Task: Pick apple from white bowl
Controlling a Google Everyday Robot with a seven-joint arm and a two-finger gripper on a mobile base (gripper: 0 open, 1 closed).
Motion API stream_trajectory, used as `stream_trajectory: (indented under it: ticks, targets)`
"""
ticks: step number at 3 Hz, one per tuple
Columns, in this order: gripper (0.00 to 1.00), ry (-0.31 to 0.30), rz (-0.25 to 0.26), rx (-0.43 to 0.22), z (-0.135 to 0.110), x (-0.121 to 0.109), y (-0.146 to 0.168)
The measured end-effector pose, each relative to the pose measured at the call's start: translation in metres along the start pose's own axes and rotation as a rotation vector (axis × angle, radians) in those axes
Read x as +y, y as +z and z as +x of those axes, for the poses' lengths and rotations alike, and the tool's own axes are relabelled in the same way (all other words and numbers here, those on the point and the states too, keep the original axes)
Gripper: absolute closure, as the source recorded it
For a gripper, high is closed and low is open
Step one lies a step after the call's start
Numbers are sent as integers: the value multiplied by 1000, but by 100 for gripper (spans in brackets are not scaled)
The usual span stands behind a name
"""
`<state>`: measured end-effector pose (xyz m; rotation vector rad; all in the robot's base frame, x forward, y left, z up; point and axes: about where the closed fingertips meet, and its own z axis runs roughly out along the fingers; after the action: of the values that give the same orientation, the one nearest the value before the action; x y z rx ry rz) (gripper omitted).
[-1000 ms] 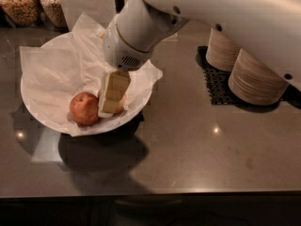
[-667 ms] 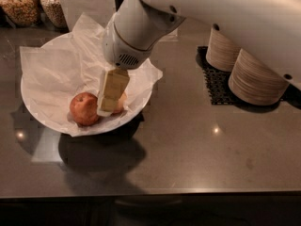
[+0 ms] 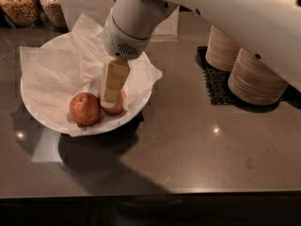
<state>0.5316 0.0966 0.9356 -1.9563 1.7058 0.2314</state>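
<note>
**My gripper down in the white bowl, at the reach step**

My gripper (image 3: 112, 100) hangs tip-down inside the white bowl (image 3: 140, 108), right in front of a paler orange apple (image 3: 122, 102). Whether it is spread or closed I cannot tell. The apple (image 3: 85, 108) I want is deep red, round and smooth. It lies just beside the gripper on the crumpled paper (image 3: 51, 74), at the bowl's near side. Next, I judge, I must centre over that red one before gripping.

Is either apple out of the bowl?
No, the red apple and the orange apple lie in the white bowl, gripper down at the orange one.
</note>
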Motion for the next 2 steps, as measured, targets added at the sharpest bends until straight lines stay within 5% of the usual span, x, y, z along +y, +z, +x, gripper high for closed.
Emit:
stream_trajectory:
  ticks: [2]
  targets:
    - [0,3,13,41,-2,-6,20]
